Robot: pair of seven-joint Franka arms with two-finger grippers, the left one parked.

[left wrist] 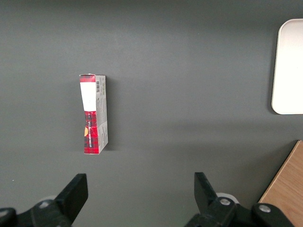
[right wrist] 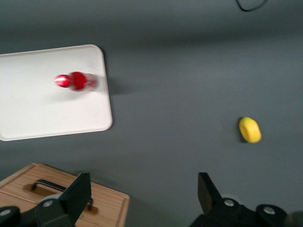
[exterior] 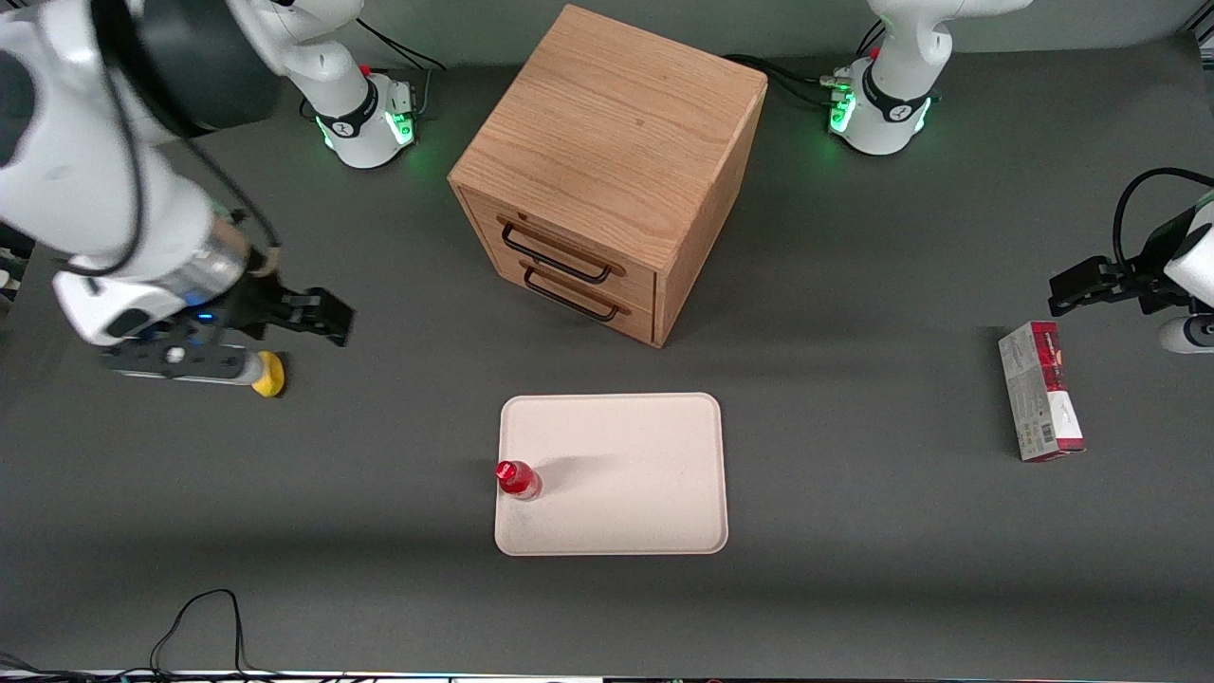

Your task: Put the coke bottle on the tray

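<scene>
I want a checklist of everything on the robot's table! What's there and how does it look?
Surface: dark grey table, flat.
Coke bottle: stands upright on the tray, close to the edge toward the working arm's end.
Tray: cream, flat on the table, in front of the drawer cabinet.
Clutter: wooden drawer cabinet with two closed drawers; yellow lemon-like object just below the tool; red-and-grey carton lying toward the parked arm's end.
Tool: open, holding nothing, above the table at the working arm's end, well away from the tray.
Cables: black loop at the table edge nearest the front camera; more cables at the arm bases.
Surroundings: nothing seen.
</scene>
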